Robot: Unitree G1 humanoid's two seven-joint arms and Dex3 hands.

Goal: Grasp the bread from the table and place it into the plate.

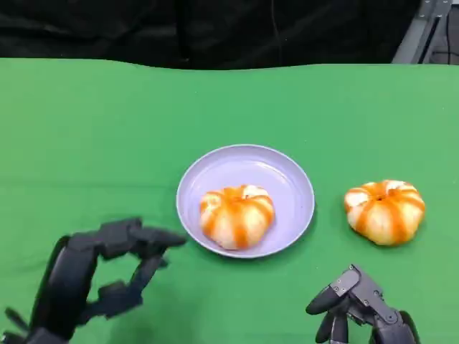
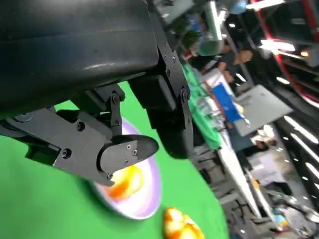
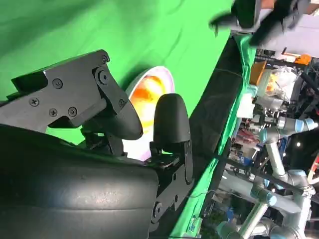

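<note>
A lilac plate [image 1: 287, 179] sits mid-table with one orange-striped bread roll [image 1: 237, 215] lying in its front half. A second roll [image 1: 385, 210] rests on the green cloth to the plate's right. My left hand [image 1: 100, 276] hovers at the lower left, fingers spread and holding nothing, just left of the plate. My right hand [image 1: 362, 308] is low at the lower right, in front of the loose roll, holding nothing, its fingers apart. The left wrist view shows the plate [image 2: 149, 199], the roll in it [image 2: 124, 183] and the loose roll [image 2: 182, 226]. The right wrist view shows the plate [image 3: 162, 74] with its roll [image 3: 147, 94].
Green cloth [image 1: 107, 129] covers the table up to a dark back edge [image 1: 215, 36]. A metal frame leg [image 1: 419, 32] stands at the far right corner. Lab benches and people [image 2: 234, 64] lie beyond the table in the left wrist view.
</note>
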